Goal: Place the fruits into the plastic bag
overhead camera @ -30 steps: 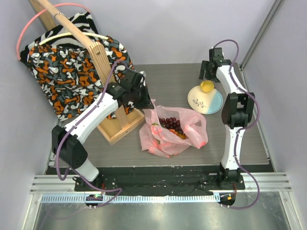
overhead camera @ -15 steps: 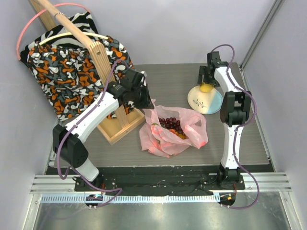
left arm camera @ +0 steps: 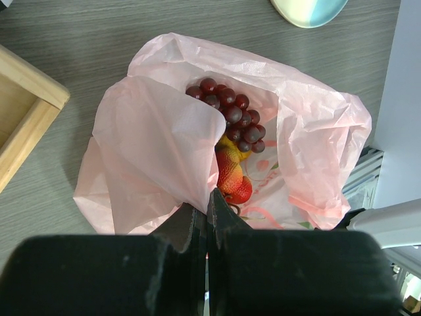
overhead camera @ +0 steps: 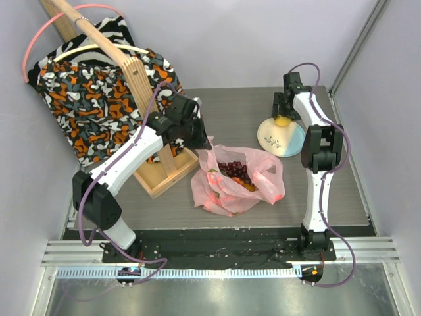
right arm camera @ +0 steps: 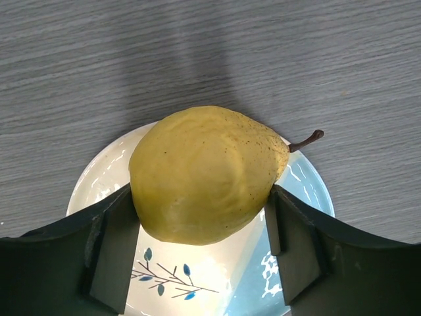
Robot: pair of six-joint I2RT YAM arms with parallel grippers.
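Note:
The pink plastic bag (overhead camera: 266, 176) lies open at the table's middle. It holds a dark grape bunch (overhead camera: 235, 170), red strawberries (left arm camera: 231, 179) and a bit of yellow-orange fruit (left arm camera: 227, 142). My left gripper (overhead camera: 201, 142) is shut on the bag's back left edge and holds it up. Its fingertips (left arm camera: 223, 205) pinch the film. My right gripper (overhead camera: 281, 116) is down over the pale blue plate (overhead camera: 291, 143). Its fingers (right arm camera: 112, 243) press both sides of a yellow pear-like fruit (right arm camera: 207, 174) resting on the plate (right arm camera: 306, 197).
A wooden rack (overhead camera: 161, 174) with an orange-black patterned cloth (overhead camera: 92, 99) stands at the left, close behind my left arm. Its wooden corner (left arm camera: 26, 112) shows beside the bag. Walls close in on the right and at the back.
My right gripper has come down and a little left onto the plate, and its fingers now flank the yellow fruit. The left gripper and the bag have not moved.

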